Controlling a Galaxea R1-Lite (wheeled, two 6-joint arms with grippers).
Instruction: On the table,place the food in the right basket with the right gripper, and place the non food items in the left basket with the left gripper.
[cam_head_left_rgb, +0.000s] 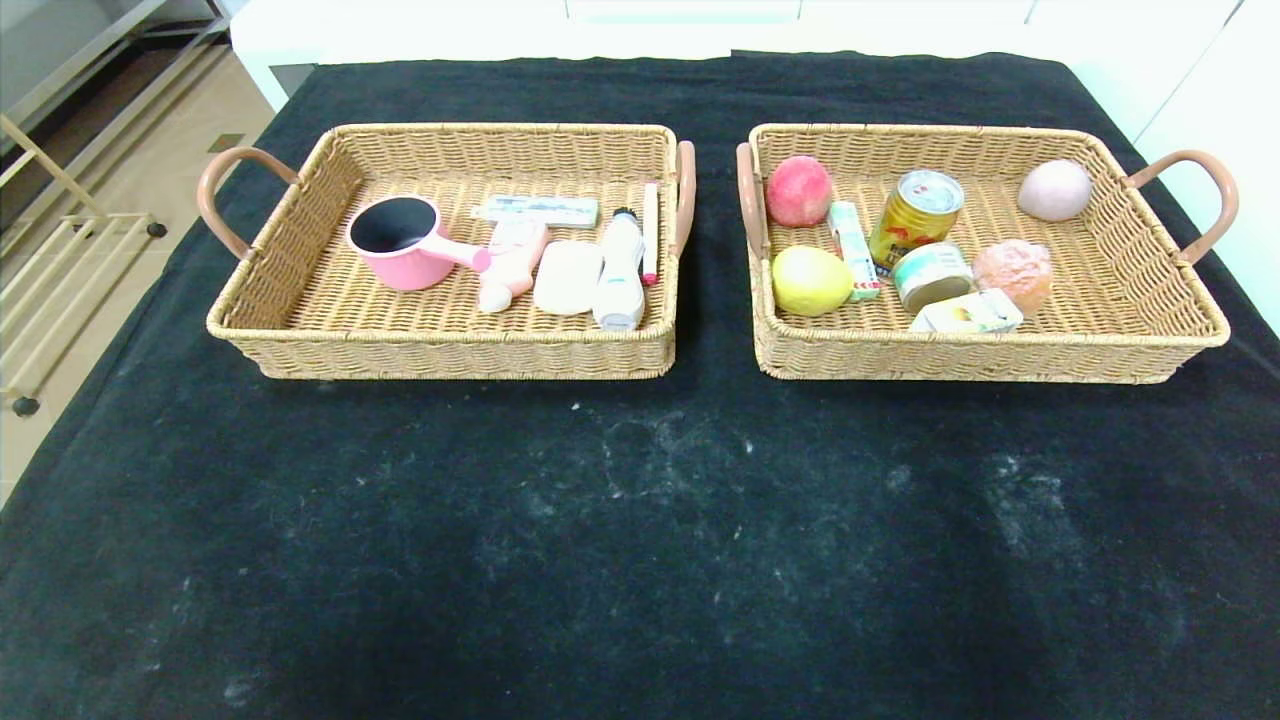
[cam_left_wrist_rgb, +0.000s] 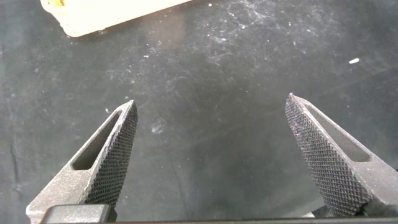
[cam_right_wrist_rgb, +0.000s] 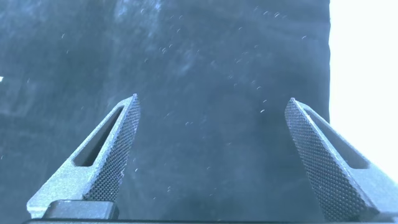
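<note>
The left basket (cam_head_left_rgb: 300, 330) holds non-food items: a pink pot (cam_head_left_rgb: 400, 240), a white soap bar (cam_head_left_rgb: 567, 277), a white bottle (cam_head_left_rgb: 620, 270), a tube (cam_head_left_rgb: 537, 211) and a pink-white item (cam_head_left_rgb: 510, 262). In the right basket (cam_head_left_rgb: 1150, 330) lie food items: a peach (cam_head_left_rgb: 798, 190), a yellow lemon (cam_head_left_rgb: 808, 280), a gold can (cam_head_left_rgb: 915, 215), a small tin (cam_head_left_rgb: 930, 274), a carton (cam_head_left_rgb: 967, 314), a pink egg-shaped item (cam_head_left_rgb: 1054, 190) and an orange lump (cam_head_left_rgb: 1014, 270). Neither arm shows in the head view. My left gripper (cam_left_wrist_rgb: 211, 112) and right gripper (cam_right_wrist_rgb: 212, 109) both stand open over bare black cloth, nothing between their fingers.
A black cloth (cam_head_left_rgb: 640, 540) covers the table, dusty in front of the baskets. A corner of the left basket (cam_left_wrist_rgb: 99, 15) shows in the left wrist view. The table's white edge (cam_right_wrist_rgb: 364, 81) shows in the right wrist view. A shelf rack (cam_head_left_rgb: 50, 250) stands off the table's left side.
</note>
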